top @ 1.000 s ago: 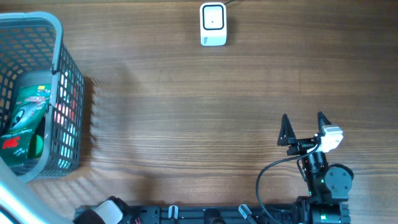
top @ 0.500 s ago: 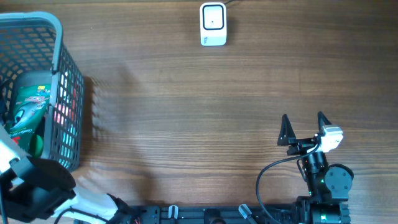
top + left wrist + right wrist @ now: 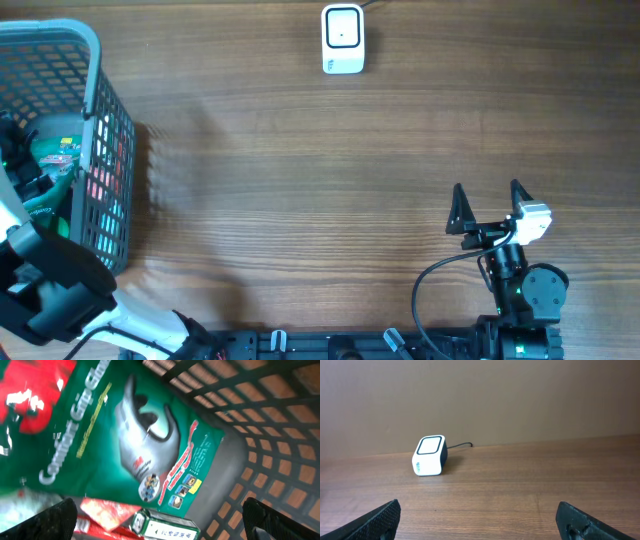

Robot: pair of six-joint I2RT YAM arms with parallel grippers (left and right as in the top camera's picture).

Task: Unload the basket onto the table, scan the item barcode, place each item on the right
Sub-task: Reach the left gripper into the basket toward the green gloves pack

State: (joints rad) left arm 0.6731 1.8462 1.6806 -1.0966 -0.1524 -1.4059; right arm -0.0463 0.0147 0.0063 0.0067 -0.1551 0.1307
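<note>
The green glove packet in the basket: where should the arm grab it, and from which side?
Likely from above, through the basket's open top; mesh walls block the sides. The packet looks thin and lies face up, so pinch a free edge, not its broad face.

The brown wood-grain table [image 3: 300, 180] looks smooth, with a soft matt sheen. The grey lattice basket [image 3: 95, 60] is moulded plastic with a dull surface. The green printed packet [image 3: 125, 445] is glossy film, catching glare. The white box-shaped scanner [image 3: 343, 39] is smooth plastic.

basket [image 3: 110, 150]: grey lattice | packet [image 3: 125, 445]: green, red corner | scanner [image 3: 343, 40]: white | table [image 3: 300, 180]: brown woodgrain
</note>
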